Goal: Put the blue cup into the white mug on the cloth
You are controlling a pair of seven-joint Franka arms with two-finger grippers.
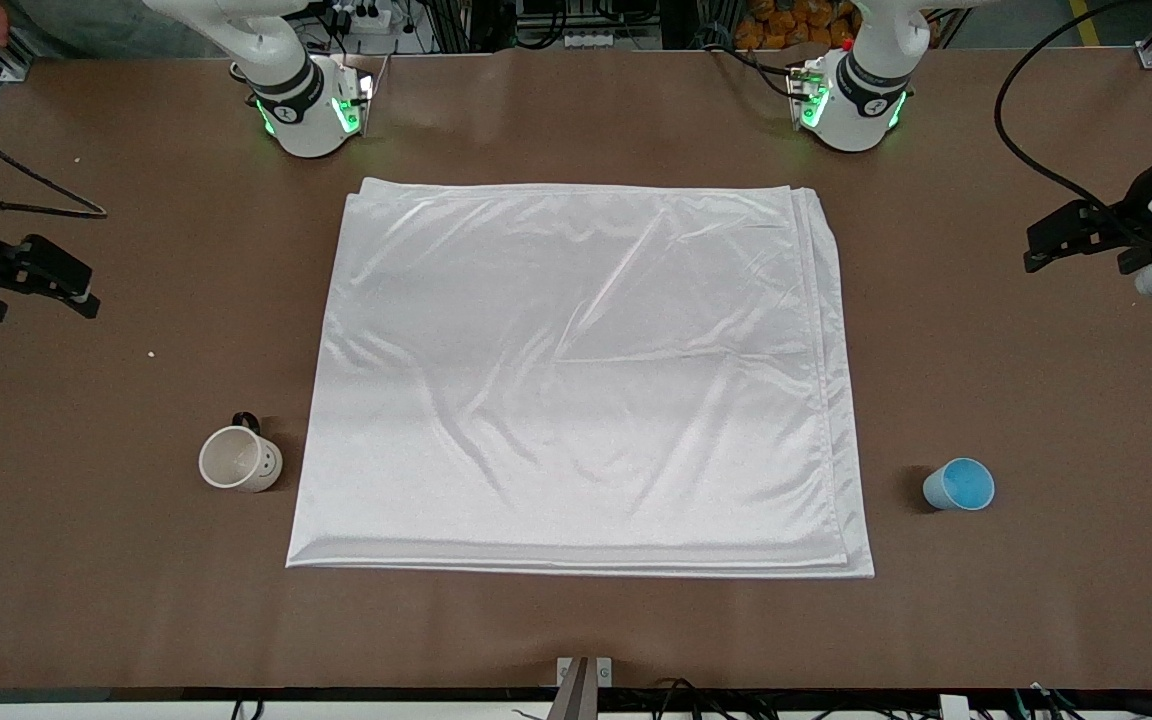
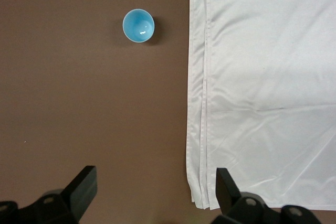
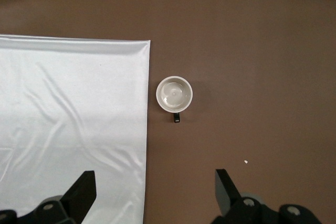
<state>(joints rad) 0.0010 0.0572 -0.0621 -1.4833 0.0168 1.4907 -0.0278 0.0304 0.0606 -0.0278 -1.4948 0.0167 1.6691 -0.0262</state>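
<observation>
Left gripper (image 2: 152,192): fingers spread wide with nothing between them; raised over bare table at the left arm's end, just off the cloth's edge. Seen at the frame edge in the front view (image 1: 1076,240).
Right gripper (image 3: 152,192): fingers likewise parted, holding nothing; raised over bare table at the right arm's end, near the cloth's edge. Front view catches it at the frame edge (image 1: 31,280).
Blue cup (image 1: 960,485): upright on the brown table, well apart from the left gripper and nearer the front camera than the spot that gripper hangs over. Open mouth up, blue inside. Wrist view shows it (image 2: 138,25) clear of the cloth, a strip of bare table between them.
White mug (image 1: 239,459): upright on the table at the right arm's end, well clear of the right gripper, nearer the front camera than the ground below that gripper. Just beside the cloth's edge, not touching. Dark handle points toward the robots' bases. Nothing visible inside (image 3: 174,94).
Cloth (image 1: 576,380): flat between the two grippers, folded in layers, soft wrinkles, nothing on it. Layered edge shows by the left gripper (image 2: 262,87); one corner lies near the mug (image 3: 68,124).
Table (image 1: 1036,620): brown surface, one small white speck near the right gripper (image 3: 245,162).
</observation>
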